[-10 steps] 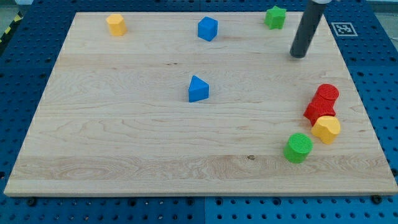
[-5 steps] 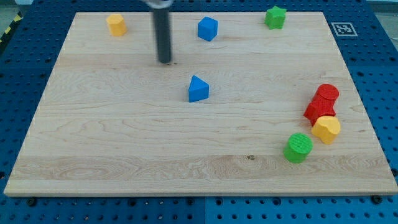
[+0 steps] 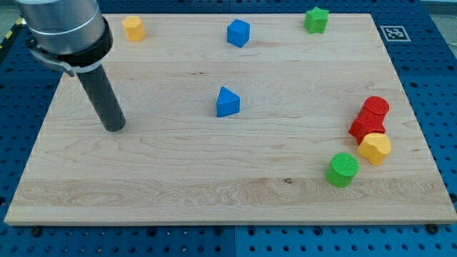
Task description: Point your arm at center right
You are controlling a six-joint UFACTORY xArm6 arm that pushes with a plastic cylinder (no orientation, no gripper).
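Observation:
My tip (image 3: 114, 127) rests on the wooden board (image 3: 178, 178) at the view's left, well left of the blue triangular block (image 3: 227, 102) near the middle. At the view's right, two red blocks, a cylinder (image 3: 375, 108) and another red block (image 3: 366, 126), touch each other, with a yellow heart-shaped block (image 3: 374, 148) just below them and a green cylinder (image 3: 343, 169) to its lower left. My tip touches no block.
A yellow block (image 3: 133, 28) sits at the top left, a blue cube (image 3: 238, 33) at the top middle and a green star-like block (image 3: 315, 19) at the top right. A marker tag (image 3: 395, 32) lies off the board's top right corner.
My tip has swept from the board's upper right across to the upper middle, then down to the left side. No block has moved.

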